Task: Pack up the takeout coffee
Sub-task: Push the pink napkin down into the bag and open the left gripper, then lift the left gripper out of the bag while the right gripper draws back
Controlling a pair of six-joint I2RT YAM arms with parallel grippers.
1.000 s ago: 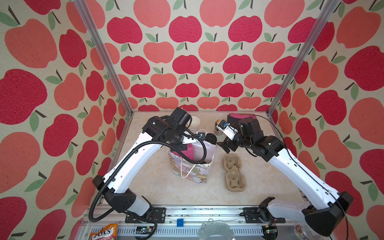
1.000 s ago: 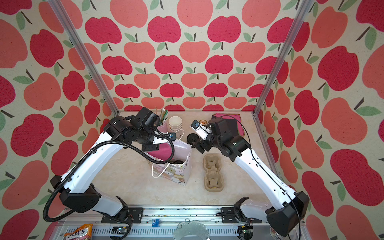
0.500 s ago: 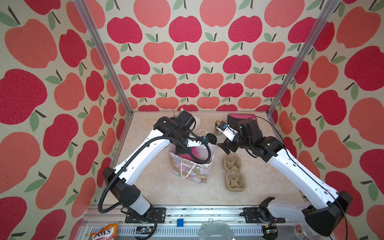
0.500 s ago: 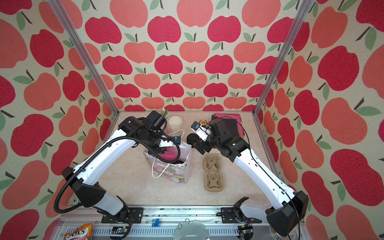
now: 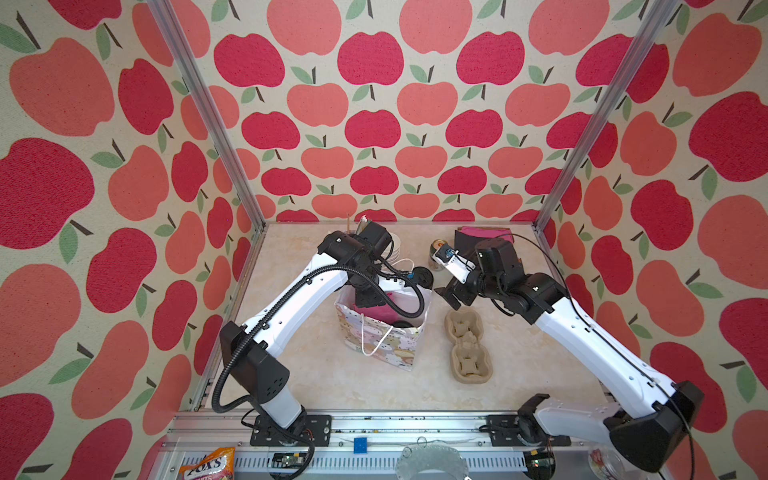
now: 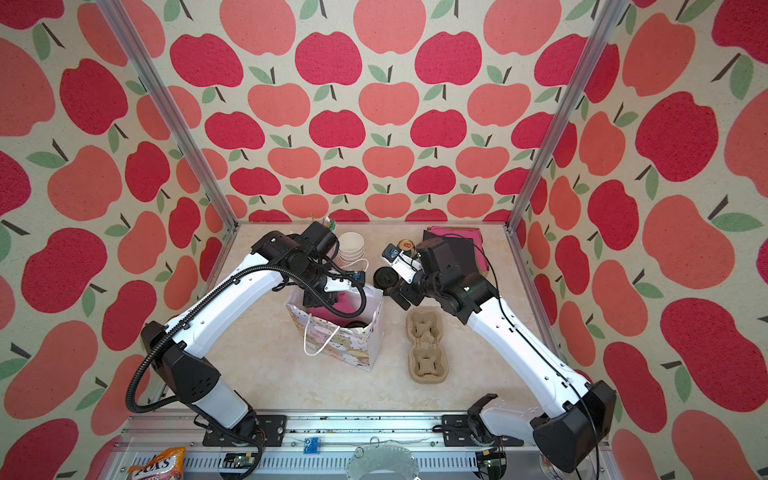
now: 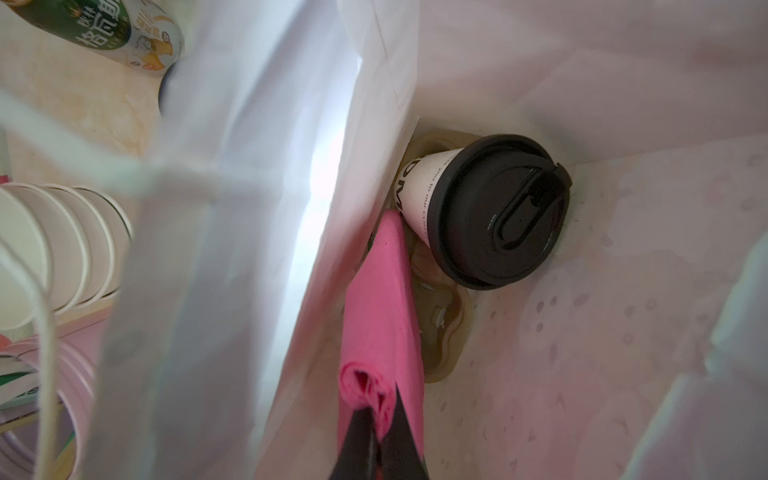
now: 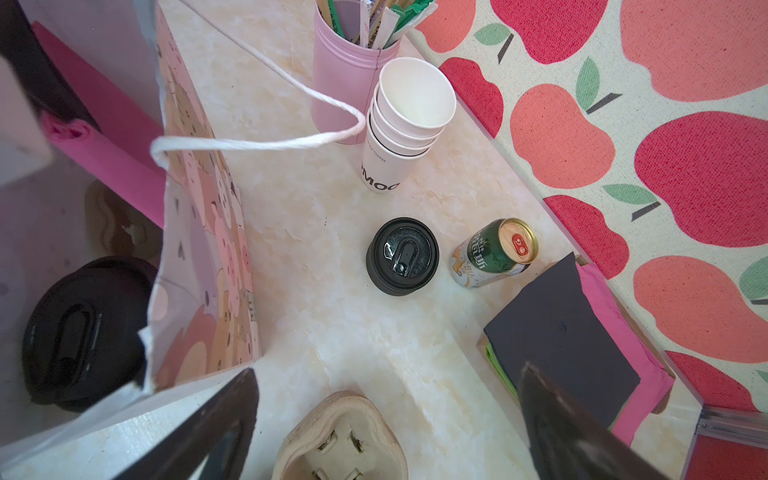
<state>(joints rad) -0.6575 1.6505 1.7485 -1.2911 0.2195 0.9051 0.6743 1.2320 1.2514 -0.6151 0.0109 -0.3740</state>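
Bright, even light fills both top views; shadows on the table (image 5: 332,382) are faint and soft. The walls (image 5: 50,199) stretch at the frame edges. In the left wrist view the near bag (image 7: 216,291) blurs into a glowing white smear; the coffee cup (image 7: 494,212) is sharp.

Walls (image 5: 374,124) with a woven texture, printed with red and coral apples (green leaves, dark stems), close in the cell on three sides. An aluminium post (image 5: 208,116) stands at each back corner. The table (image 5: 332,382) is cream with a marbled look, softly and evenly lit. An aluminium rail (image 5: 395,428) runs along its near edge.
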